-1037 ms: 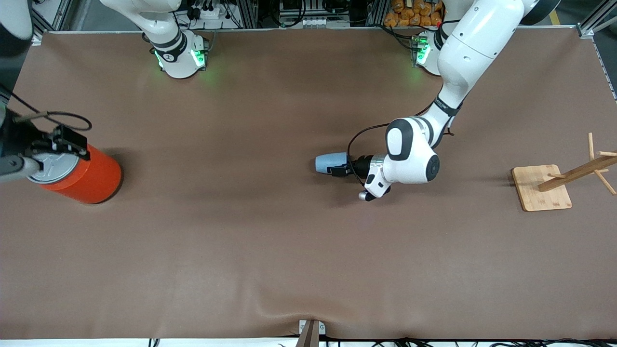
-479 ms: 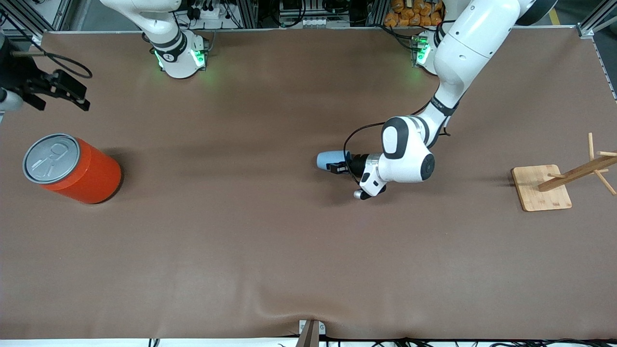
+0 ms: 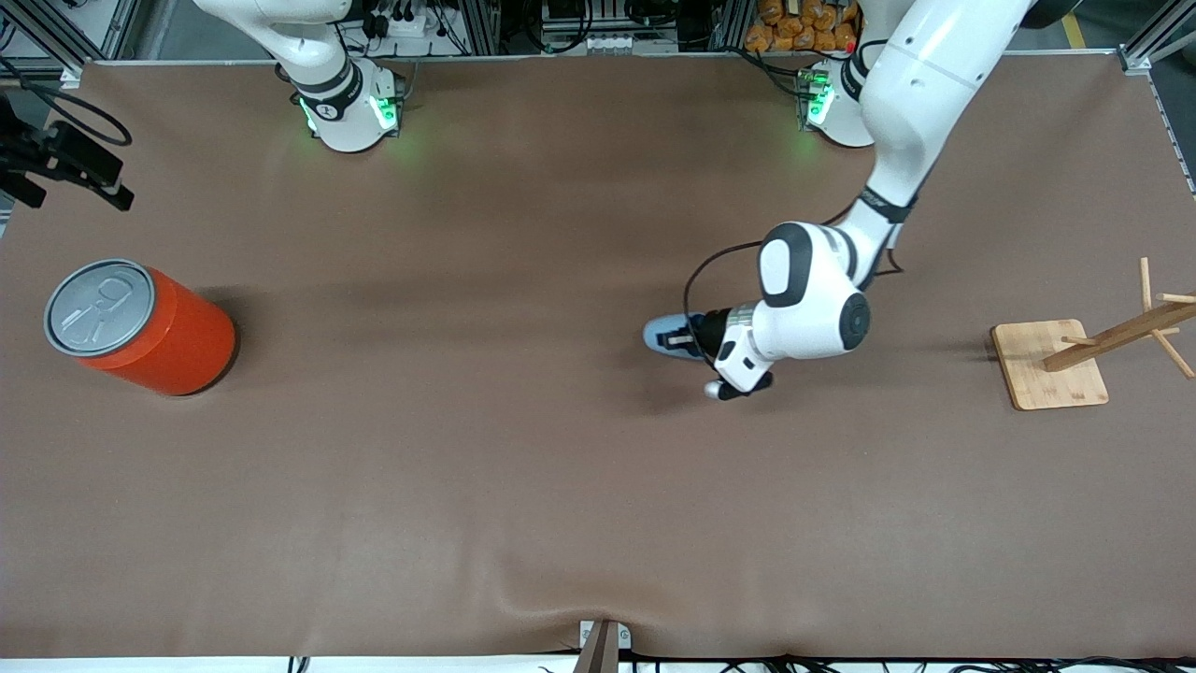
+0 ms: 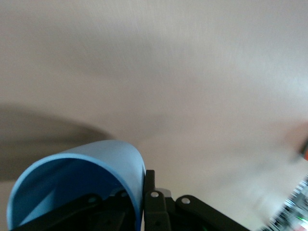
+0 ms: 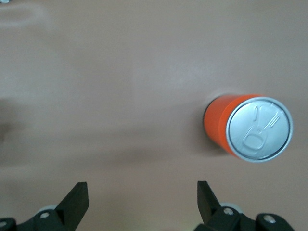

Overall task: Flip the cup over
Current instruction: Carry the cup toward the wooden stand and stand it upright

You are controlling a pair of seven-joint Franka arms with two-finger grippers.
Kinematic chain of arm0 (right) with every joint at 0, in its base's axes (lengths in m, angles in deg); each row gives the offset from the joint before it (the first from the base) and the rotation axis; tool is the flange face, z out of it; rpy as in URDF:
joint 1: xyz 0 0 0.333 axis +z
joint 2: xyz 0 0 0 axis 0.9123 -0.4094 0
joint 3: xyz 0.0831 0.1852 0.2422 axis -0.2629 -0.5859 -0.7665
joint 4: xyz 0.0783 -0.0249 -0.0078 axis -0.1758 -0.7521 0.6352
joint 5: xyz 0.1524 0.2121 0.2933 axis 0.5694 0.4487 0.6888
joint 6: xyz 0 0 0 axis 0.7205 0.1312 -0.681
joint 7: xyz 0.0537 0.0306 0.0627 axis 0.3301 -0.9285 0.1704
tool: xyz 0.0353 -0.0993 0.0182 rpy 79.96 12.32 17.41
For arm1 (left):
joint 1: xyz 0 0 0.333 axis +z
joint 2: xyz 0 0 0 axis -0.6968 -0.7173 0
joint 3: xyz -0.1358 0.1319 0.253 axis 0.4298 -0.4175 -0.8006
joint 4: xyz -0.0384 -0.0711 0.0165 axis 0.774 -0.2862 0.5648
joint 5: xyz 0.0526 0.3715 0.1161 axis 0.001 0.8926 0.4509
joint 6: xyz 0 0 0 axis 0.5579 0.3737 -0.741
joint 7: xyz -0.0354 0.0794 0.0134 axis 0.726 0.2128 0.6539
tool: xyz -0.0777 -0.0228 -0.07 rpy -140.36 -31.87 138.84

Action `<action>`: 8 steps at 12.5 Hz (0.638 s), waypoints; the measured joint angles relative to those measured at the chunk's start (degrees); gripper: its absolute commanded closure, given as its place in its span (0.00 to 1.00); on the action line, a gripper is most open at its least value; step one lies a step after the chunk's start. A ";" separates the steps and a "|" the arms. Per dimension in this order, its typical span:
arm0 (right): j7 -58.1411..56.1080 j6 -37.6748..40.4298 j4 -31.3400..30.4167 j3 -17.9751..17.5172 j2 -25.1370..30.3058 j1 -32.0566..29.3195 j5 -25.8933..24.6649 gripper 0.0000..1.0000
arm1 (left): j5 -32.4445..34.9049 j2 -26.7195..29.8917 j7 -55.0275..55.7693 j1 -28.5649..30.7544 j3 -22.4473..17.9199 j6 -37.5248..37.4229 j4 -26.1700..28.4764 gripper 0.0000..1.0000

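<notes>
Brown desk: a plain brown sheet fills the front view from the lower edge up to the robots' bases along the top.
Left end effector: right of centre in the front view, low over the middle of the desk, its fingers clamped on the cup's rim, one inside the wall and one outside.
Cup: light blue, gripped by its rim and tilted, its closed base sticking out past the fingertips toward the right arm's end of the desk; in the left wrist view its darker blue inside fills the lower left corner.
Wooden stand: a flat square base with a slanted peg rod, at the right edge of the front view.
Orange can: upright at the left of the front view, grey pull-tab lid up.
Right end effector: upper left of the front view, raised over the desk's edge, fingers spread wide and holding nothing.
</notes>
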 measured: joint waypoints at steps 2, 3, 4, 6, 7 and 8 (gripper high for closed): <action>0.00 0.71 0.65 1.82 -0.70 -0.01 1.47 0.00 | 9.65 3.44 3.78 0.22 -2.47 -0.09 -0.63 1.00; 0.00 0.72 1.09 2.07 -1.14 -0.01 1.54 0.00 | 13.74 4.86 5.65 0.26 -3.65 -0.14 -0.65 1.00; 0.00 0.74 1.66 2.07 -1.47 0.09 1.52 0.00 | 18.52 5.87 8.11 0.25 -4.67 -0.22 -0.63 1.00; -0.02 1.52 2.83 2.01 -1.57 0.67 1.52 0.00 | 30.69 6.35 15.35 0.26 -6.59 -0.23 -0.57 1.00; -0.02 2.74 3.28 1.97 -1.57 1.32 1.49 0.00 | 37.09 6.34 19.26 0.28 -7.51 -0.23 -0.40 1.00; -0.01 3.34 3.46 1.95 -1.57 1.98 1.41 0.00 | 41.68 6.32 22.00 0.32 -8.30 -0.24 -0.24 1.00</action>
